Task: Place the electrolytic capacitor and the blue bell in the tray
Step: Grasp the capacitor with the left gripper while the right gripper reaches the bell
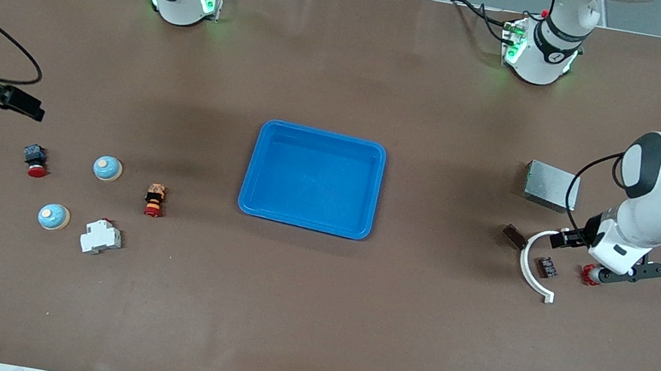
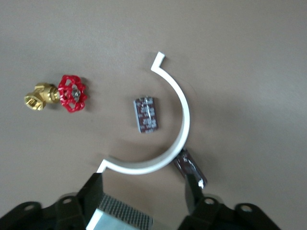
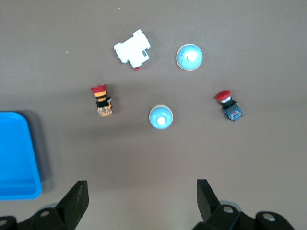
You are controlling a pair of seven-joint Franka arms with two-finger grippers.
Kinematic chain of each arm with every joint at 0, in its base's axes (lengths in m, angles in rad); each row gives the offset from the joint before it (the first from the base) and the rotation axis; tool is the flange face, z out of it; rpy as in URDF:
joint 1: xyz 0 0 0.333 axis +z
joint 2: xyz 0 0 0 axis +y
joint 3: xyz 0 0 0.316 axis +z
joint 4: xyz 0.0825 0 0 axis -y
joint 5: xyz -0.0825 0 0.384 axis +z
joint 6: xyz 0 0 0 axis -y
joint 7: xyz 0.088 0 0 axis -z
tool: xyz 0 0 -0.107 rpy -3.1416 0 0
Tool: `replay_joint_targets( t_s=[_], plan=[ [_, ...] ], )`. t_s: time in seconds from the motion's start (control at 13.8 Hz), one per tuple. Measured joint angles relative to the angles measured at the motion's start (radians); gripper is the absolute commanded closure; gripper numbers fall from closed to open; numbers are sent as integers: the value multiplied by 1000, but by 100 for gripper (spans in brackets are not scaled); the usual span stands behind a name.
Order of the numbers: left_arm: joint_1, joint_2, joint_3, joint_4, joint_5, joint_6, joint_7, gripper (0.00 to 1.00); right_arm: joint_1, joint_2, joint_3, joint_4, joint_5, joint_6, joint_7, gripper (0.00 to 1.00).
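The bright-blue tray [image 1: 317, 142] lies empty at the table's middle. Two blue bells [image 1: 107, 168] [image 1: 53, 217] stand toward the right arm's end; they also show in the right wrist view [image 3: 161, 117] [image 3: 189, 56]. The electrolytic capacitor [image 1: 547, 267], dark and cylindrical, lies inside a white curved clamp [image 1: 536, 275] toward the left arm's end; it also shows in the left wrist view [image 2: 146, 115]. My left gripper [image 1: 568, 239] [image 2: 143, 189] is open and empty, above the table near the clamp and a grey box. My right gripper [image 1: 36, 111] [image 3: 141, 201] is open and empty above the table beside the bells.
A grey metal box [image 1: 550, 185], a dark shiny cylinder [image 1: 513, 235] and a red-handled brass valve [image 1: 589, 274] lie near the left gripper. Two red push buttons [image 1: 36, 159] [image 1: 155, 199] and a white breaker [image 1: 101, 237] lie by the bells.
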Motion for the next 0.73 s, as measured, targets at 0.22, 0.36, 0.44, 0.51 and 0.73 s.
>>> replay_joint_targets(
  t_s=[0.22, 0.36, 0.44, 0.51, 0.73],
  plan=[
    [25, 67, 0, 0, 0, 101, 0, 34, 0, 14, -1, -116, -1, 157, 0, 0],
    [27, 119, 0, -1, 0, 182, 0, 36, 0, 14, -2, -203, -2, 275, 0, 0],
    [27, 146, 0, -1, 0, 215, 0, 36, -1, 14, -4, -242, -2, 335, 0, 0],
    [27, 169, -1, -1, 0, 238, 0, 36, -4, 15, -7, -278, -2, 387, 0, 0],
    [27, 211, -1, 1, 0, 275, 0, 38, -18, 49, -16, -332, -11, 456, -3, 0]
  ],
)
